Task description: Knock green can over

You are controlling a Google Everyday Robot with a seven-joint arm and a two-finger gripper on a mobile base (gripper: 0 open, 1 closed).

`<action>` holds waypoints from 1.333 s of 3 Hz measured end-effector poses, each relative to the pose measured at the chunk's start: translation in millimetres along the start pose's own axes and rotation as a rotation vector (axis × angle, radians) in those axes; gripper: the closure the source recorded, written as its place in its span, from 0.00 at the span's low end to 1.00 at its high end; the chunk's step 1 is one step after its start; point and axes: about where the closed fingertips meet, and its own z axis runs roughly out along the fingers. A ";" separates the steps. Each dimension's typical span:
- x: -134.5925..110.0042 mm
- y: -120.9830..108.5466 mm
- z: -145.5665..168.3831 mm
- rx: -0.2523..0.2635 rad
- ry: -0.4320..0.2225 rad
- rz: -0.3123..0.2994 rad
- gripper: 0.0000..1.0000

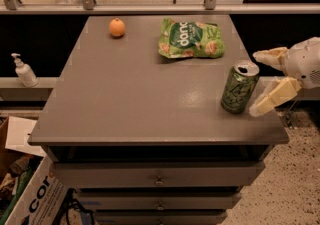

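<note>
**A:** The grey counter (125,99): which step is this?

**B:** The approach. The robot's hand (256,84), fingers spread wide and holding nothing, hovers at the right edge, just beside the green can (240,88).

**A:** And the can?

**B:** Upright, near the front right corner. The next move likely calls for a sideways push, high on the can, toward the counter's middle.

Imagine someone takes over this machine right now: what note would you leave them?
Pincer: open, off the right edge of the table, fingers spread just right of the green can; contact unclear.
Green can: upright near the table's front right corner.
Done: pincer is lined up beside the can.
Left: the can is not yet knocked over; a push leftward would probably tip it.
</note>
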 end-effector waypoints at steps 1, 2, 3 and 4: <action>-2.2 -6.6 13.0 -0.023 -0.110 0.012 0.00; -13.5 -7.7 22.0 -0.044 -0.199 0.010 0.18; -20.6 -8.4 24.9 -0.057 -0.251 0.004 0.42; -34.5 -10.8 26.0 -0.071 -0.236 -0.037 0.65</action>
